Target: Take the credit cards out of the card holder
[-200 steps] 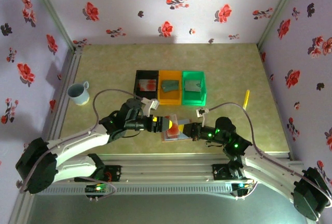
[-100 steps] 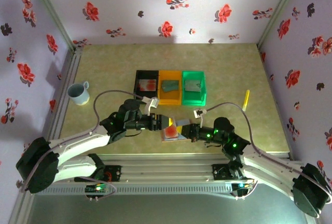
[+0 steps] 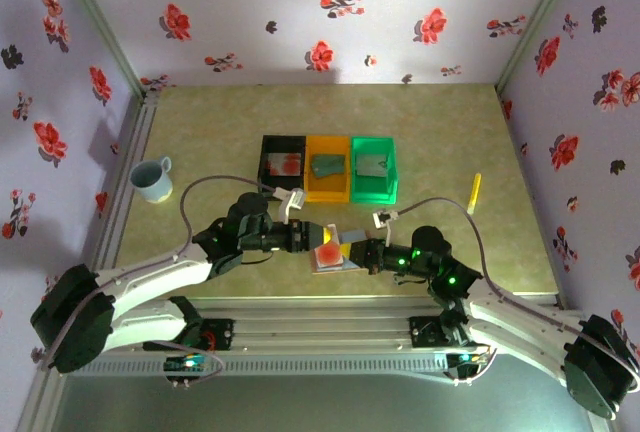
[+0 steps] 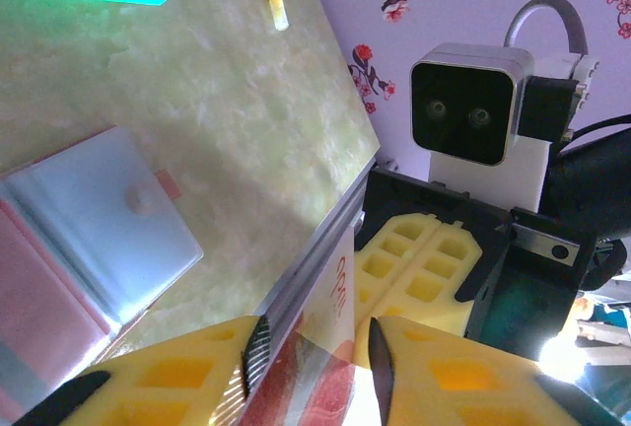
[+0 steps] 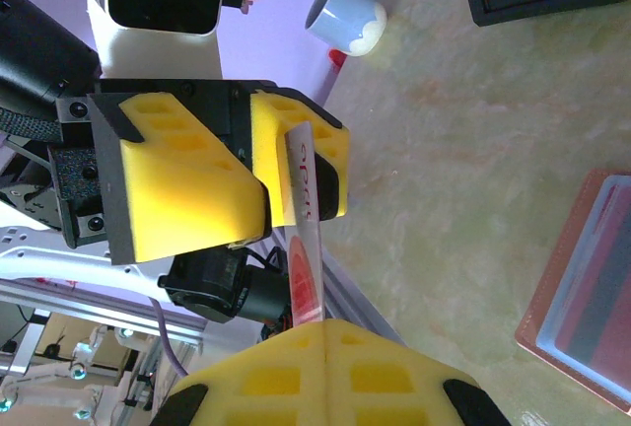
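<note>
A credit card (image 5: 304, 239), pale with a red blotch, is held on edge above the table with my right gripper (image 5: 325, 325) shut on its lower end. The card's free end (image 4: 340, 293) stands between the fingers of my left gripper (image 4: 314, 352). Those jaws are still apart, with a gap on each side of the card. In the top view the card (image 3: 328, 250) hangs between the left gripper (image 3: 308, 239) and the right gripper (image 3: 356, 250). The card holder (image 4: 99, 219) lies open on the table below, blue-grey inside and pink at the edge (image 5: 592, 268).
The black bin (image 3: 282, 164), orange bin (image 3: 328, 166) and green bin (image 3: 374, 167) stand in a row just behind, each with something flat inside. A pale blue mug (image 3: 152, 179) is at the left. A yellow stick (image 3: 474, 192) lies at the right.
The left gripper's jaws have narrowed around the card's free end. The left gripper has otherwise hardly moved, and the card's red blotch still shows from above.
</note>
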### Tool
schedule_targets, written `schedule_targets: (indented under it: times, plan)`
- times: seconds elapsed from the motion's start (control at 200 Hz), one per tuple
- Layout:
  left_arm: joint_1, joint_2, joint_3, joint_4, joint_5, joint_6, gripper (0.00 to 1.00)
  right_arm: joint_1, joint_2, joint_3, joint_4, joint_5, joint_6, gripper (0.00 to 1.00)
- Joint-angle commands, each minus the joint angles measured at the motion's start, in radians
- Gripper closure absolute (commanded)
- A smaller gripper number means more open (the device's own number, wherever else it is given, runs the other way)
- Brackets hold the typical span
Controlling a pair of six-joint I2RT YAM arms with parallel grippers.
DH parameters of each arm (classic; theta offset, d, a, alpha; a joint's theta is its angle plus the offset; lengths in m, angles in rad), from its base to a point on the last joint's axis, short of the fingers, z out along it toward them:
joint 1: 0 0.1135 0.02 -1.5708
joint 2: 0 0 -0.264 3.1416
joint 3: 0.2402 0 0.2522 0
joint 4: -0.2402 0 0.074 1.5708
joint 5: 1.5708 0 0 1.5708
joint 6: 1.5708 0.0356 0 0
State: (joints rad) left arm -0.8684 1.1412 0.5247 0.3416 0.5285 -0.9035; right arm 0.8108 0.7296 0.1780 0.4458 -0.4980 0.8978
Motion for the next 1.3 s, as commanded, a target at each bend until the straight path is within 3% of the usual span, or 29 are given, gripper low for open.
schedule_targets:
  times: [0.0,0.215,0.37,0.53,0.72,0.815,1.02,1.3]
  plan:
    - [-0.004,-0.015,-0.008,0.042,0.023,-0.001,0.71,0.008,0.000,0.009,0.009,0.002,-0.017,1.00]
    - [-0.004,-0.014,-0.012,0.045,0.021,-0.001,0.83,0.008,-0.002,0.008,0.001,0.008,-0.017,1.00]
    - [-0.005,-0.018,-0.012,0.042,0.015,-0.001,1.00,0.008,-0.006,0.014,-0.011,0.016,-0.020,1.00]
    - [-0.005,-0.037,-0.011,0.002,-0.035,0.008,1.00,0.008,-0.019,0.024,-0.055,0.052,-0.026,1.00]
    - [-0.005,-0.093,-0.005,-0.061,-0.142,0.016,1.00,0.008,-0.044,-0.001,0.004,0.115,0.023,0.57]
    - [-0.004,-0.126,-0.015,-0.050,-0.196,0.001,1.00,0.027,-0.032,-0.029,0.113,0.135,0.064,0.45]
    - [-0.004,-0.167,-0.041,0.038,-0.259,-0.064,1.00,0.178,-0.023,-0.090,0.323,0.289,0.036,0.40]
    - [-0.004,-0.169,-0.076,0.166,-0.261,-0.146,1.00,0.288,0.001,-0.090,0.359,0.419,-0.046,0.41]
